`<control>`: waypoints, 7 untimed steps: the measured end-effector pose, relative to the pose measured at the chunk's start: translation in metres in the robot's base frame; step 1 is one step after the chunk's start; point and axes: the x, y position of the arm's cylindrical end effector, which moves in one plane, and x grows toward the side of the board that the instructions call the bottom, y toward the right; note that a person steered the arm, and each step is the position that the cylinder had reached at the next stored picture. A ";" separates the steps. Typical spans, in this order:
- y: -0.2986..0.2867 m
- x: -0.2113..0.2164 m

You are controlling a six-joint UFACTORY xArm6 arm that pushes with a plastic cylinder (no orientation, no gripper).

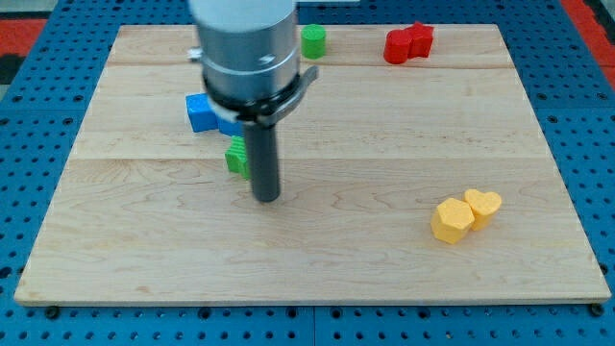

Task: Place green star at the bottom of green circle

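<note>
Wooden board (317, 259), near edge closest to camera, carries everything. My tip (266, 198) rests on it; a plain rod, so no jaws to report. Green star (236, 156) sits just up-left of the tip, partly hidden by the rod. Blue blocks (201, 112) lie further up-left. Green circle (313, 41) is well above. Red blocks (408, 43) top-right; yellow pair (465, 215), touching, well right.

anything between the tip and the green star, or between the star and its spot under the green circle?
Nothing stands between my tip and the green star: the star sits just to the view's left of the rod, partly hidden behind it. The green circle is up at the view's top. The arm's housing hides most of the board between them, so that path can't be judged.
</note>
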 end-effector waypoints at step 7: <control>-0.006 -0.052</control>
